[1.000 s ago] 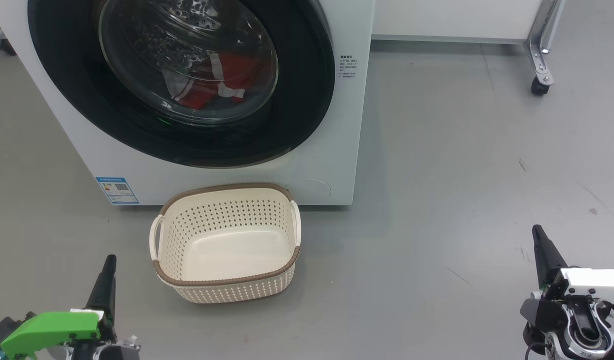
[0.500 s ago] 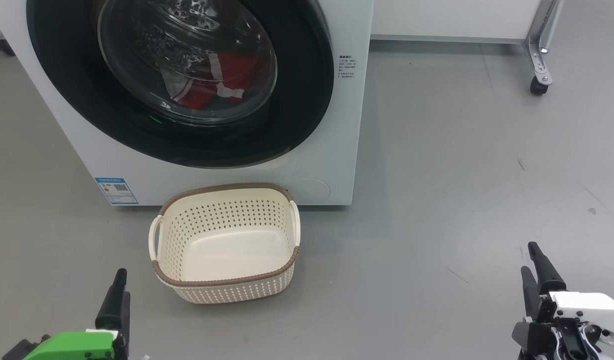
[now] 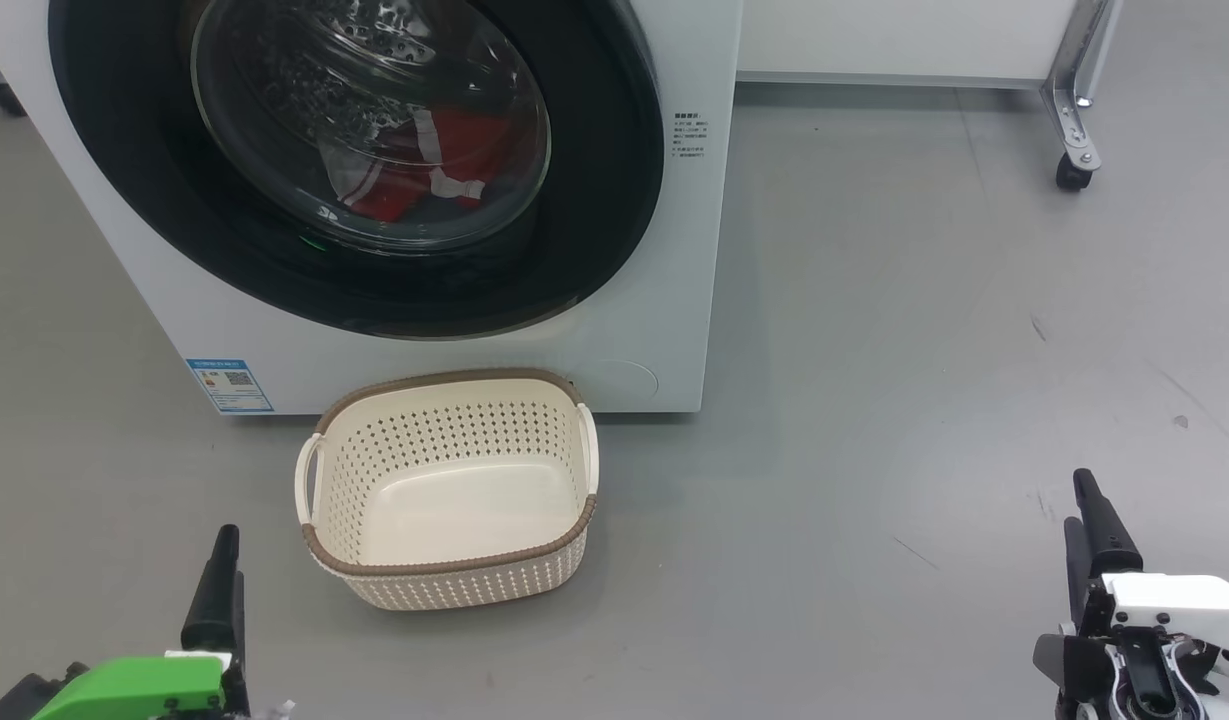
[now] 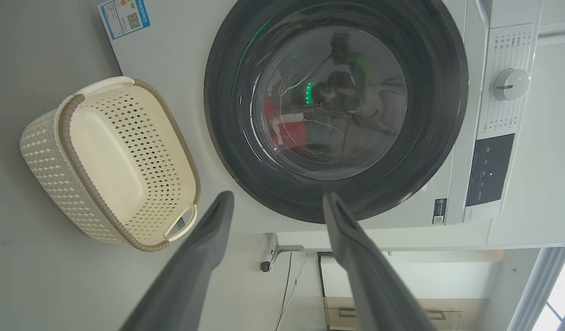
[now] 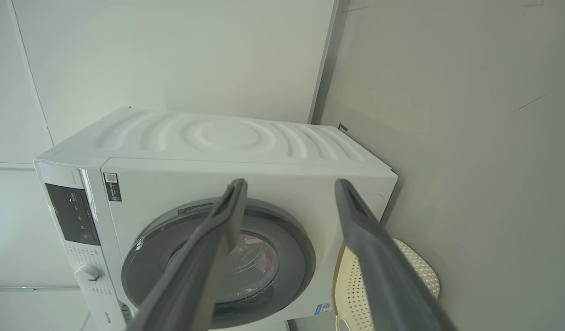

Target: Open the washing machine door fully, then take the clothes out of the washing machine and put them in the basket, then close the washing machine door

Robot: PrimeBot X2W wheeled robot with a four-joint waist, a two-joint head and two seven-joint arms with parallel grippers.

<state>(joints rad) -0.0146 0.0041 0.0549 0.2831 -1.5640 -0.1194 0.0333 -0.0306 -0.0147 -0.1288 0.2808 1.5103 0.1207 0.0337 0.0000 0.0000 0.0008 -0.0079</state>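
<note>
Washing machine: the big white front-loading washing machine (image 3: 689, 250) stands on the smooth grey floor (image 3: 874, 400).
Door: the round washing machine door (image 3: 614, 200), with a wide shiny black rim and a clear glass bowl, is shut.
Clothes: the bright red clothes (image 3: 469, 145) with white trim lie inside, behind the glass (low in the drum).
Basket: the cream plastic basket (image 3: 444, 379) with little holes and a brown rim sits just in front of the machine.
Left gripper: the left gripper (image 4: 277, 196) has its dark fingers spread apart and holds nothing.
Right gripper: the right gripper (image 5: 290, 184) is spread too and holds nothing.
</note>
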